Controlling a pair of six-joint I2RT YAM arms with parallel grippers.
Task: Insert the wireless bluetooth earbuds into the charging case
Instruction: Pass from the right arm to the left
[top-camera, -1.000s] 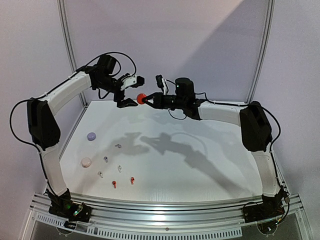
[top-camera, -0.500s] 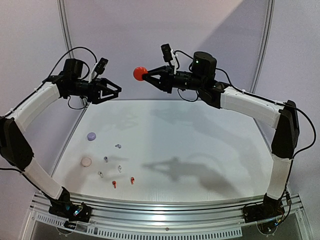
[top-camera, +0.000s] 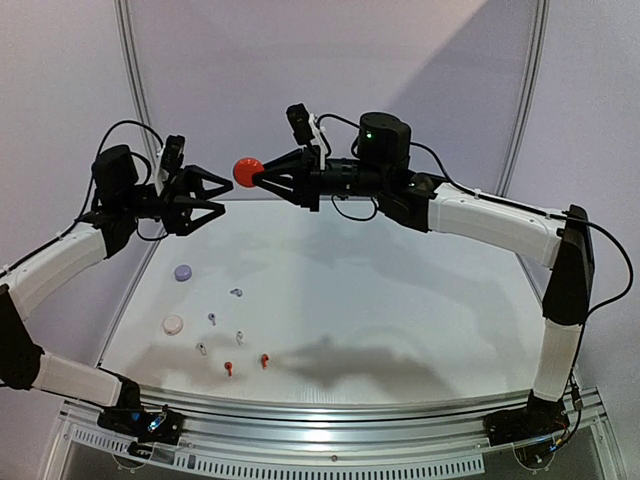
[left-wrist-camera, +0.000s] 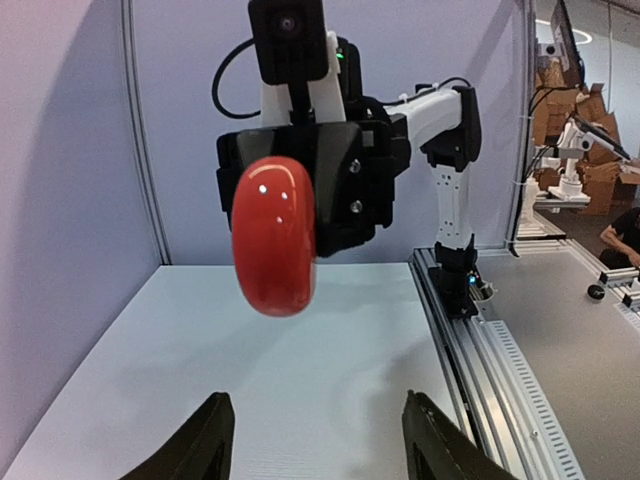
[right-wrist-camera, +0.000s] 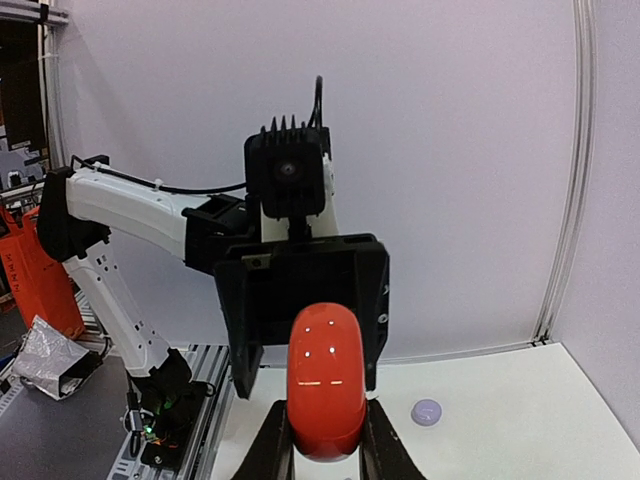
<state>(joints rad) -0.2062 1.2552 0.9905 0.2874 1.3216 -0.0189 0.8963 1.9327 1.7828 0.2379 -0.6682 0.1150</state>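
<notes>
My right gripper (top-camera: 262, 177) is shut on a round red charging case (top-camera: 246, 171), held high above the white table (top-camera: 400, 300). In the right wrist view the case (right-wrist-camera: 327, 380) sits pinched edge-on between the right gripper's (right-wrist-camera: 327, 432) fingers. My left gripper (top-camera: 218, 197) faces the case from the left, open and empty, with a short gap to it. In the left wrist view the case (left-wrist-camera: 275, 235) hangs ahead of and above the left gripper (left-wrist-camera: 318, 425). The earbuds lie on the table at front left: two red (top-camera: 228, 367) (top-camera: 264, 360), two white (top-camera: 201, 348) (top-camera: 240, 337), two lilac-grey (top-camera: 211, 318) (top-camera: 236, 292).
A lilac round case (top-camera: 183, 271) and a pale pink-white round case (top-camera: 173, 323) lie near the table's left edge; the lilac case (right-wrist-camera: 427, 411) also shows in the right wrist view. Wall panels stand behind and at the sides. A metal rail (top-camera: 330, 420) runs along the front.
The left gripper drew back leftward from the red case and its jaws narrowed. The right arm lifted the case and carried it left, still gripped.
</notes>
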